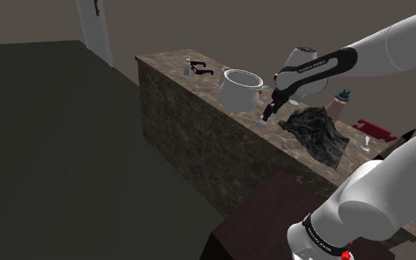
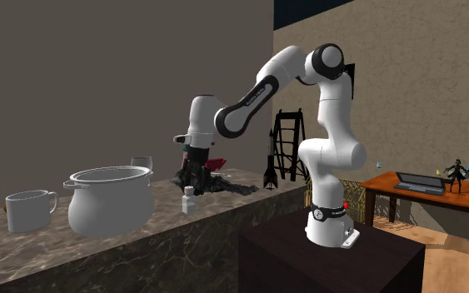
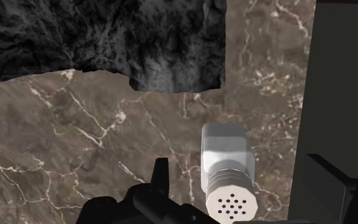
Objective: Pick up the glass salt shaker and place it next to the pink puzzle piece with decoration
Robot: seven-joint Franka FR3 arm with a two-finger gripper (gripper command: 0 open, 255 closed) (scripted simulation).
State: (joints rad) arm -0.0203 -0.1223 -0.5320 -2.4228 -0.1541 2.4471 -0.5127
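Note:
The salt shaker [image 3: 227, 172] is a small pale bottle with a perforated round cap, standing upright on the brown marble counter [image 3: 75, 146]. In the wrist view it sits between my two black fingers [image 3: 161, 177], which stand wide apart and do not touch it. My gripper [image 2: 194, 169] hangs just above the shaker [image 2: 188, 201], open. In the shoulder view the gripper [image 1: 267, 114] is right beside the white pot, near the counter's front edge. A flat dark red piece [image 1: 373, 128] lies farther along the counter toward the shoulder view's right.
A white open pot [image 1: 239, 87] stands close to the gripper. A black, rough crumpled mass [image 1: 317, 130] lies just behind the shaker. A white mug [image 2: 28, 210], a small glass [image 1: 365, 142] and a bottle [image 1: 341, 102] also stand on the counter. My stand [image 2: 332, 258] is in front of it.

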